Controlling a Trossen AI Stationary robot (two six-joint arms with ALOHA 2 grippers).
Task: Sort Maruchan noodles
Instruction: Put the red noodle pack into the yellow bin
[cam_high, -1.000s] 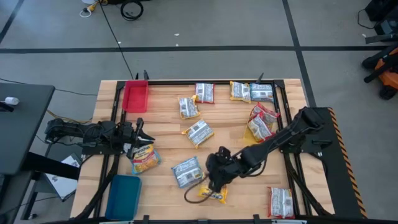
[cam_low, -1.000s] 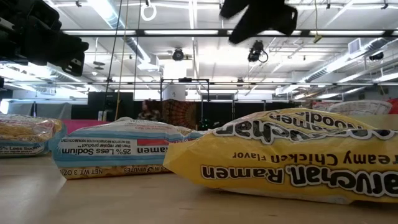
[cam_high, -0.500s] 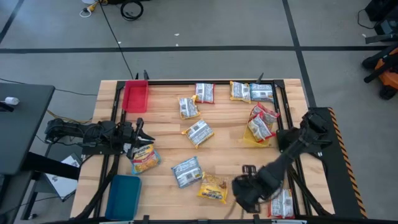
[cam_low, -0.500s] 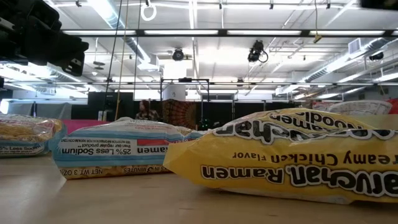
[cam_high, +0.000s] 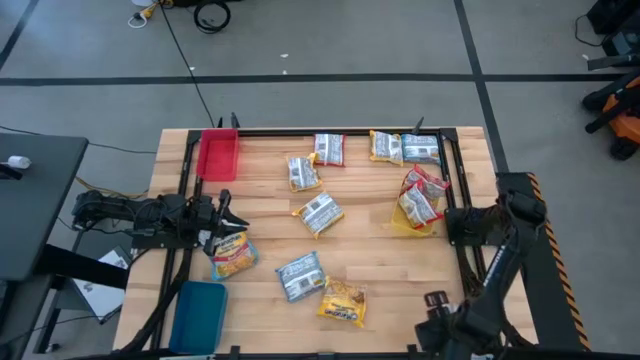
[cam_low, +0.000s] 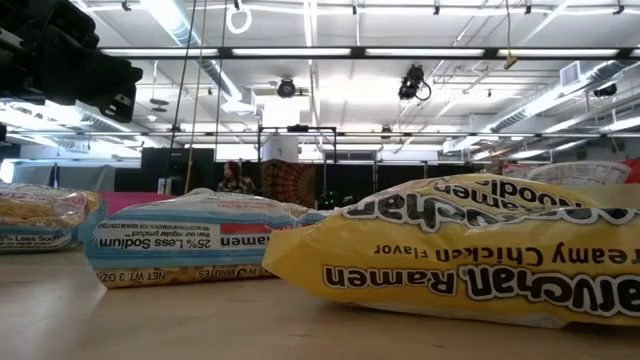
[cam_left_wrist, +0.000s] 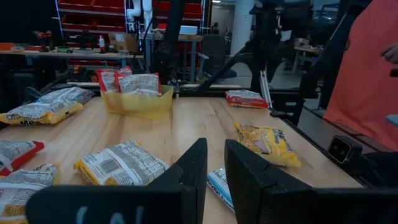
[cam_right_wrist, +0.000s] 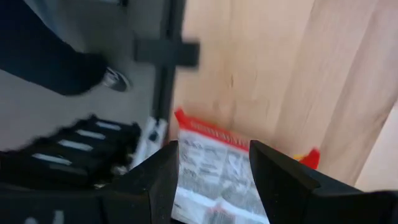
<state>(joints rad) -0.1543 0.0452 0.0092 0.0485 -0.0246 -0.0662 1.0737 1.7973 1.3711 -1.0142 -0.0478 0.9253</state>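
Several Maruchan noodle packets lie flat on the wooden table. A yellow one (cam_high: 342, 303) and a blue-edged one (cam_high: 300, 275) lie near the front middle, and others lie farther back (cam_high: 318, 212). My right gripper (cam_right_wrist: 213, 155) hangs open at the near right corner, pointing down. Below the gap between its fingers lies a red-edged packet (cam_right_wrist: 214, 168). In the high view the arm (cam_high: 470, 315) hides this packet. My left gripper (cam_left_wrist: 214, 168) waits level at the left side, with only a narrow gap between its fingers and nothing in it.
A yellow tray (cam_high: 408, 224) with red-edged packets stands at the right, a red tray (cam_high: 218, 155) at the far left, and a blue tray (cam_high: 198, 315) at the near left. The dark frame rail (cam_right_wrist: 171, 56) runs along the table edge by my right gripper. A person's shoe (cam_right_wrist: 115, 79) shows on the floor beyond.
My right gripper has swung from above the yellow packet at the front middle toward the table's near right corner. It turned about as it went and sank a little. It has left the low view's top. The yellow packet stays on the table.
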